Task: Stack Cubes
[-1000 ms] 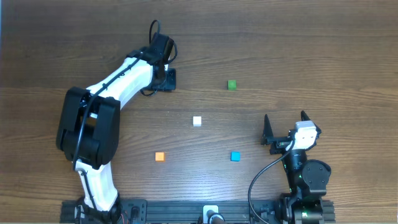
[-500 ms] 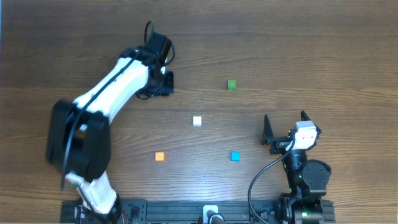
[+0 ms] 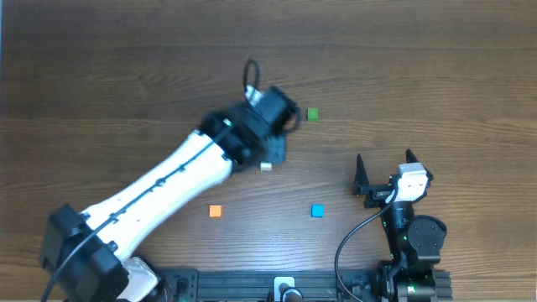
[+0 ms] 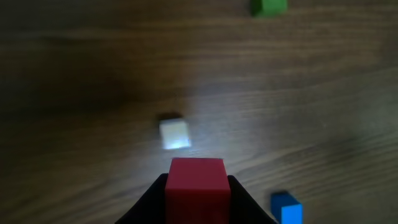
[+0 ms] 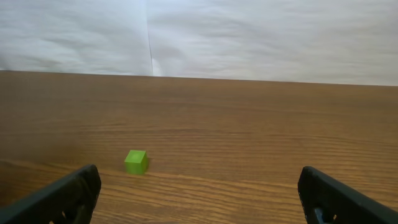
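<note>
A red cube [image 4: 197, 183] is clamped in the left gripper [image 4: 198, 202], held aloft near the white cube [image 4: 175, 134]; the right gripper [image 3: 384, 172] is spread wide by its base, green cube [image 5: 136, 162] well apart

a robotics lab bench: a left arm [image 3: 168, 180] and a right arm [image 3: 408, 226] stand on a black rail [image 3: 252, 281] at the edge of a wood-grain desk [image 3: 436, 50], a plain white sheet [image 5: 249, 37] hangs behind it, and a small green cube [image 3: 313, 114] and an orange cube [image 3: 216, 211] lie on it.
</note>
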Action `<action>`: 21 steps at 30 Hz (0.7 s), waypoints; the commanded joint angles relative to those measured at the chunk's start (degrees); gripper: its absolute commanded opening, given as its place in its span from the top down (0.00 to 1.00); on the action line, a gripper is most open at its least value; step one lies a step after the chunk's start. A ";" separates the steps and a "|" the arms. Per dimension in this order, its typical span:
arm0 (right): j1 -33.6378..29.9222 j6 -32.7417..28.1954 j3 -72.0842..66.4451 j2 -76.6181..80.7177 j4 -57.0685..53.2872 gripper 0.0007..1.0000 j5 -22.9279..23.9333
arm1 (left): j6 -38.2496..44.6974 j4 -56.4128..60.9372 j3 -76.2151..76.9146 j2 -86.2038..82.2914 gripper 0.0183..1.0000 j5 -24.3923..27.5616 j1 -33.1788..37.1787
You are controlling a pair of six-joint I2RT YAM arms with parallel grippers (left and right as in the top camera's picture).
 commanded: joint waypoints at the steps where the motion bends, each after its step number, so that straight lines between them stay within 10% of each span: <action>1: -0.37 -0.26 -0.31 -0.35 -0.22 0.01 0.17 | -6.21 0.96 -1.27 4.20 0.98 -3.91 -4.11; 21: -0.37 -0.26 -0.31 -0.35 -0.20 0.01 0.20 | -12.00 0.94 -1.27 13.09 0.98 -1.18 0.85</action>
